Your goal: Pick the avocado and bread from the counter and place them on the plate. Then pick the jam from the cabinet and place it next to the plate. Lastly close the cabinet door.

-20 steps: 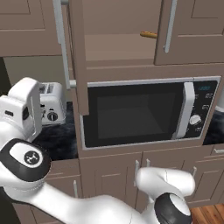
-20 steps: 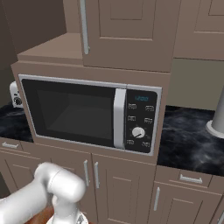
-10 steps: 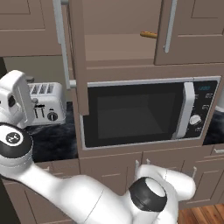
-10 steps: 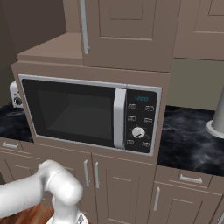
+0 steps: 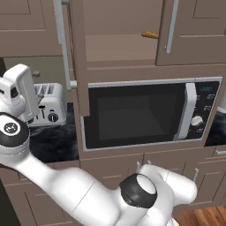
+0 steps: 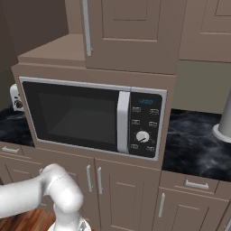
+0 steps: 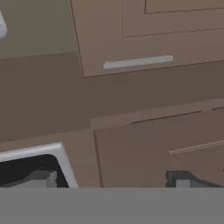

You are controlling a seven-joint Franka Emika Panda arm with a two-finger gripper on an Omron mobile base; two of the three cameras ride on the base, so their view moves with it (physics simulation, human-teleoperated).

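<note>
Swinging further toward the left edge of the left base view, the arm has carried its hand away from the microwave [image 5: 145, 112] since a second ago; the base cameras have not shifted, as the microwave and cupboards sit where they did. The hand now hangs in front of the toaster [image 5: 47, 110], which stands on the black worktop [image 5: 53, 143] beside the microwave.

From the hand view, the tool [image 7: 111, 178] points at brown cupboard fronts, its two dark fingertips [image 7: 41, 178] standing well apart at the bottom of the picture with nothing between them. A silver bar handle [image 7: 138, 62] crosses a panelled door ahead of it, and a corner of the microwave's pale frame shows at lower left.

The cabinet [image 5: 119, 44] above the microwave is open: the cabinet door [image 5: 76, 57] juts forward edge-on with its long silver handle facing left. On the shelf inside lies a small orange-brown object [image 5: 149, 35], partly hidden by the neighbouring closed door; what it is cannot be told. A grey post with a round base [image 6: 224, 124] stands on the worktop right of the microwave.
</note>
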